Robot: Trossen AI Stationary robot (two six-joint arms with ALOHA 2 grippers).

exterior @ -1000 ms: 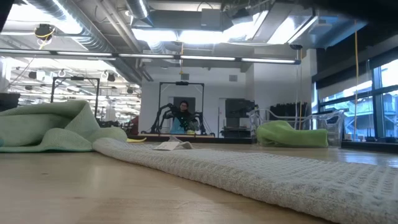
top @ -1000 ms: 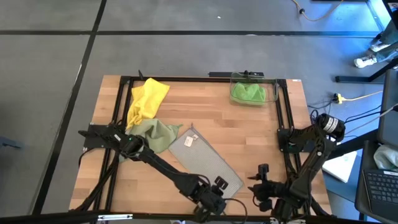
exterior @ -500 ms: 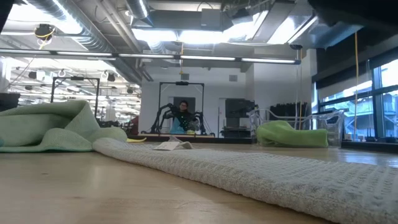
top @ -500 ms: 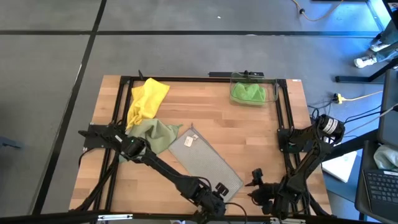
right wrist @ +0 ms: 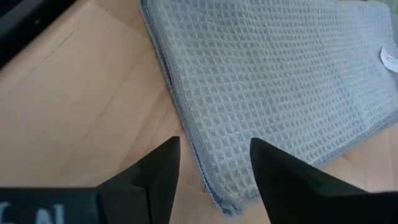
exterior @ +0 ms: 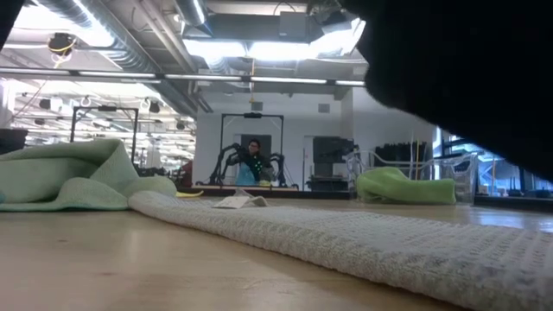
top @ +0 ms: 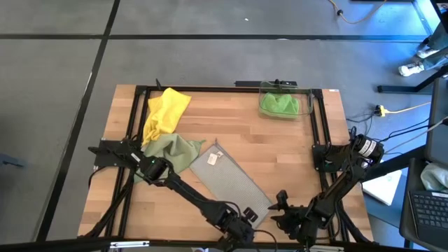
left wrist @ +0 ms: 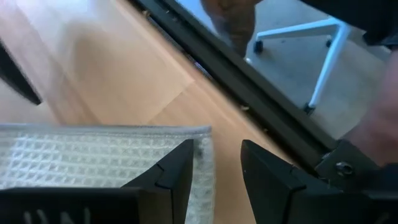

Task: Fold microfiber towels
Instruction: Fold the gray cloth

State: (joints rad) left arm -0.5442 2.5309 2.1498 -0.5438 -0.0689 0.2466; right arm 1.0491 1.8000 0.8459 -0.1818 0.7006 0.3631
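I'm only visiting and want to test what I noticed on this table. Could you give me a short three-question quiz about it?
1. True or false: the bright green towel lies inside the clear bin.
2. Which towel lies flat near the table's front edge, where both grippers are? A yellow, B grey, C olive.
3. Fill in: the yellow towel touches the ____ towel.

Key: 1 true. 2 B, the grey towel, with the left gripper and right gripper open above its near end. 3 olive.
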